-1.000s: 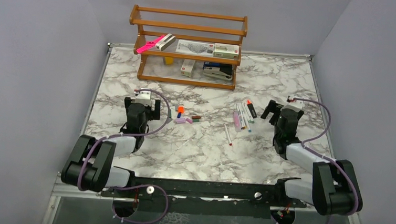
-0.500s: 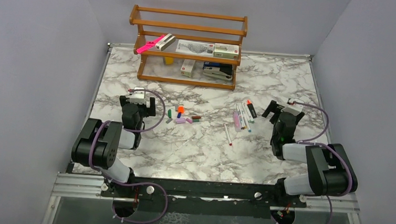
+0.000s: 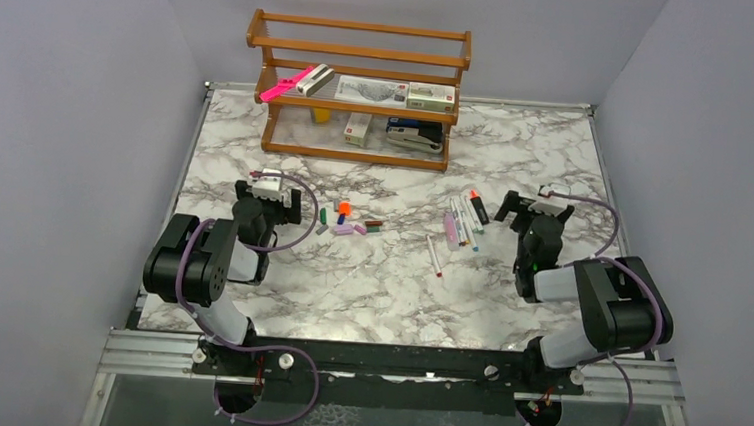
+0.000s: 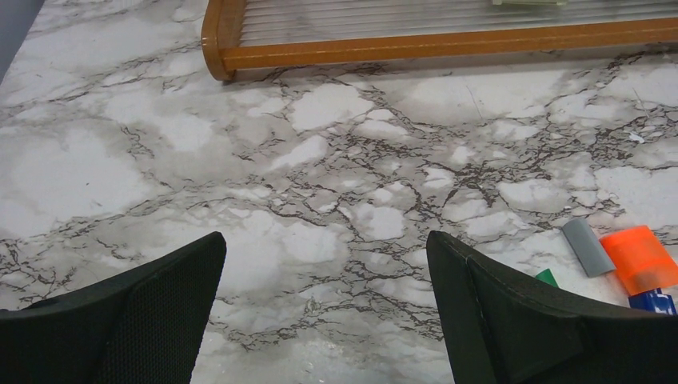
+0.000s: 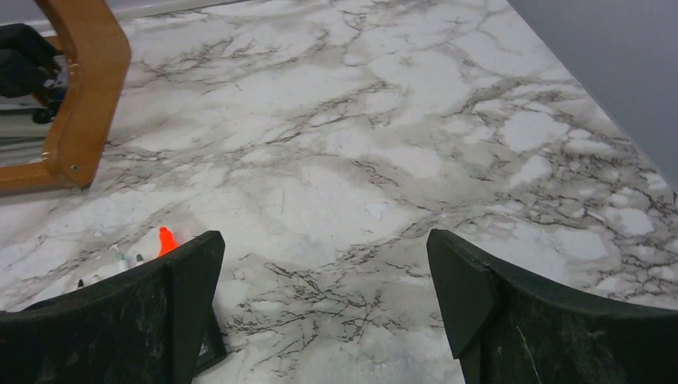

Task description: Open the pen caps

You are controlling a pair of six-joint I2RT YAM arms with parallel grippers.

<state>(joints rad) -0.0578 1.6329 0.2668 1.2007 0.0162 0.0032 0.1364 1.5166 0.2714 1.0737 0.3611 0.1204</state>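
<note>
Several loose pen caps (image 3: 344,219) lie left of centre on the marble table: orange (image 3: 344,208), green (image 3: 323,214), lilac (image 3: 344,229) and dark red (image 3: 374,223). White-barrelled pens (image 3: 458,223) lie grouped right of centre, with a black highlighter (image 3: 478,207) showing its orange tip and one pen (image 3: 434,255) apart. My left gripper (image 3: 268,197) stands open left of the caps, over bare table. In the left wrist view the left gripper (image 4: 324,240) holds nothing, and the orange cap (image 4: 640,258) lies to its right. My right gripper (image 3: 533,212) is open, right of the pens. In the right wrist view the right gripper (image 5: 324,240) holds nothing.
A wooden shelf rack (image 3: 362,87) stands at the back with a long pink item (image 3: 284,83), small boxes and a stapler. Its foot (image 5: 88,88) shows in the right wrist view. Purple walls close in both sides.
Both arms have folded back, their elbows drawing nearer the grippers. Both grippers shifted slightly away from the bases and stayed open. Caps and pens have not moved.
</note>
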